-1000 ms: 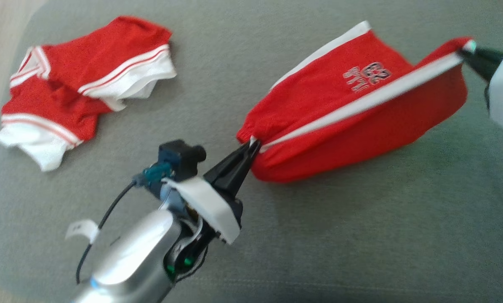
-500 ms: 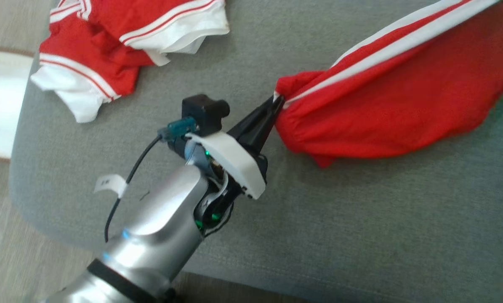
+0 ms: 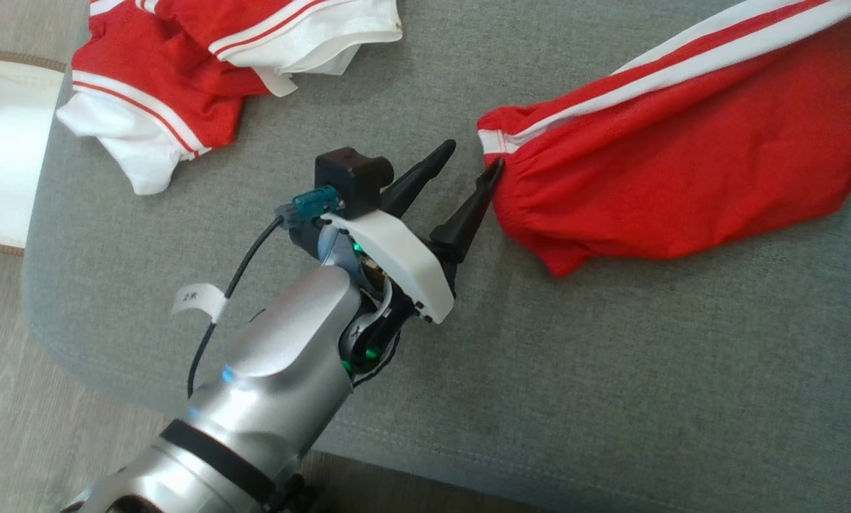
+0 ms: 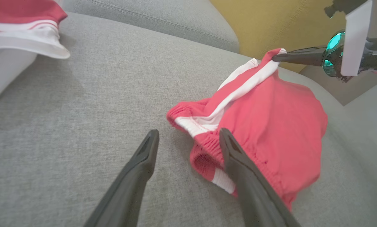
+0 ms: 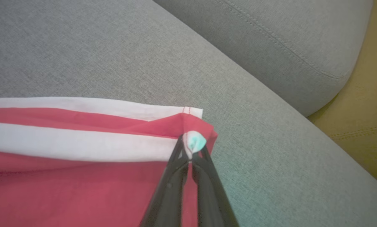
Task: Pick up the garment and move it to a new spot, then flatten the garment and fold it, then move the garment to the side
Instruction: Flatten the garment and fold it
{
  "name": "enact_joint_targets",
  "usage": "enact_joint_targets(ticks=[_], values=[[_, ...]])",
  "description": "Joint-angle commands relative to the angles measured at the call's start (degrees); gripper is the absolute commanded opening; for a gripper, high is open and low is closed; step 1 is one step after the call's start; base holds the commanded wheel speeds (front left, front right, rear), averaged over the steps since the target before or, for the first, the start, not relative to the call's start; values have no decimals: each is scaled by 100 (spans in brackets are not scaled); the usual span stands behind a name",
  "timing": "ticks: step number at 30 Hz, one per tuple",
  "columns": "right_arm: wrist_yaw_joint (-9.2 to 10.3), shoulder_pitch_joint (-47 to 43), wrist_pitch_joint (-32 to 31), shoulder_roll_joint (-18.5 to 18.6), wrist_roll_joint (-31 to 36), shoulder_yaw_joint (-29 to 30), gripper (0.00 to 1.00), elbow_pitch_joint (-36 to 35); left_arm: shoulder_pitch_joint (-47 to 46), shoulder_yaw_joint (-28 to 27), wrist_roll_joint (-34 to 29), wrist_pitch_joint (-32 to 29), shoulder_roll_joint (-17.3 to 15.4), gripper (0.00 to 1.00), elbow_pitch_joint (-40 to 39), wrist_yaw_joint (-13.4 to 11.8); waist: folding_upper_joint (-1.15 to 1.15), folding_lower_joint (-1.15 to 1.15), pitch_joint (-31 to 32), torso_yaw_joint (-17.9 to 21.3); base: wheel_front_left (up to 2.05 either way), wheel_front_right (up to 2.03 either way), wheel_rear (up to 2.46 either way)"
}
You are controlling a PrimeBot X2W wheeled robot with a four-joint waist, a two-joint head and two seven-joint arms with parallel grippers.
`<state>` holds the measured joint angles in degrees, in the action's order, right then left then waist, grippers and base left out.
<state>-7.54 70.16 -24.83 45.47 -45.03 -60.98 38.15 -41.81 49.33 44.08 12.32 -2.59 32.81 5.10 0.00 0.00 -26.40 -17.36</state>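
Note:
The garment [image 3: 681,164], red mesh shorts with white side stripes, lies stretched across the grey cushion toward the upper right. My left gripper [image 3: 471,158] stands open just left of the elastic waistband [image 4: 207,148]. In the left wrist view its right finger [image 4: 238,160] lies against the waistband's gathers and the left finger [image 4: 144,157] rests over bare cushion. My right gripper [image 5: 191,143] is shut on the garment's [image 5: 81,157] hem corner, holding it a little above the cushion, and is seen from the side [image 4: 278,57] in the left wrist view.
A second red-and-white garment [image 3: 183,64] lies crumpled at the upper left of the grey sofa cushion [image 3: 610,356]. The cushion's edge [image 3: 76,356] drops to wood floor at the lower left, where a white object [image 3: 1,142] lies. The grey backrest [image 5: 286,37] rises behind.
My left gripper has opened and let go of the waistband, which now rests on the cushion. The head camera has shifted, so the whole scene sits differently. The right gripper keeps its hold.

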Motion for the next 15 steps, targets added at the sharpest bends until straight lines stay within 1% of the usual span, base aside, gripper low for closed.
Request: enact_joint_targets(ticks=[1,7,12,15], values=[[5,98,124,10,45,38,100,-22,-232,-133,38,74,-59,100,-103,15,0,0,18,8,0,0,0],[5,117,833,-256,166,130,100,380,-247,-128,77,170,-42,100,67,-3,0,0,196,69,0,0,0],[5,-111,1467,-509,46,239,100,649,-161,-155,67,215,-42,100,210,-43,0,0,505,178,0,0,0],[5,-295,1913,-696,-61,358,100,777,-61,-262,46,239,-118,100,258,-114,0,0,754,301,0,0,0]])
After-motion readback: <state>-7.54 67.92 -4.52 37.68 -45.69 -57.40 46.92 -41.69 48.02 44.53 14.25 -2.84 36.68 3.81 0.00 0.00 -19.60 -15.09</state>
